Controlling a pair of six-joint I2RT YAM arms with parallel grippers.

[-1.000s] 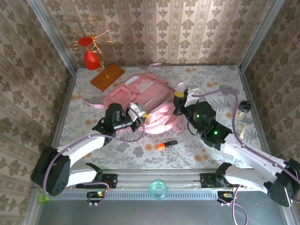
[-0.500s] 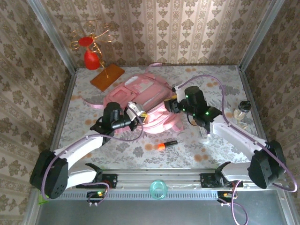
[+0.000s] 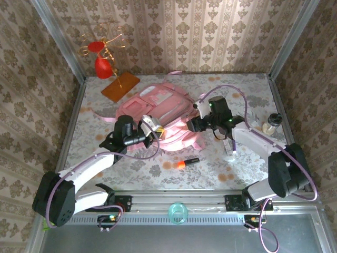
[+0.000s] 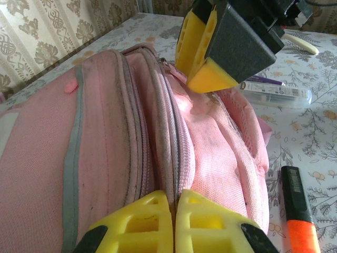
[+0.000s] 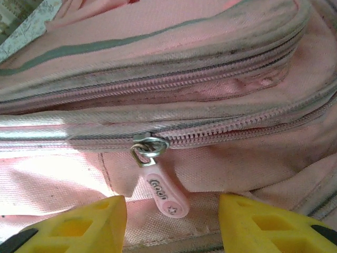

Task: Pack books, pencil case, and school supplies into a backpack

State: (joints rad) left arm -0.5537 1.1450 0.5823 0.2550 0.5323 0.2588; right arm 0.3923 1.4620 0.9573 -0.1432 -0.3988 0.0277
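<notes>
The pink backpack (image 3: 158, 112) lies mid-table. My left gripper (image 3: 153, 129) is at its near edge, shut on the zipper seam (image 4: 175, 158), which is pinched between the yellow fingertips (image 4: 142, 221). My right gripper (image 3: 190, 125) is at the bag's right side and also appears in the left wrist view (image 4: 210, 47). It is open, with the pink zipper pull (image 5: 163, 194) hanging loose between its fingers (image 5: 84, 224). An orange and black marker (image 3: 187, 162) (image 4: 297, 211) lies in front of the bag. A slim clear-whitish stick (image 3: 231, 147) (image 4: 274, 94) lies to the right. The books and pencil case are out of view.
An orange-brown board (image 3: 120, 86) with a gold wire stand (image 3: 102, 50) sits at the back left. A small bottle (image 3: 271, 122) stands near the right wall. A teal cup (image 3: 178, 212) rests on the front rail. Pink straps (image 3: 102, 117) trail left of the bag.
My right gripper has opened and its arm shifted a little further in to the bag's zipper pull. The left gripper kept its hold on the seam.
</notes>
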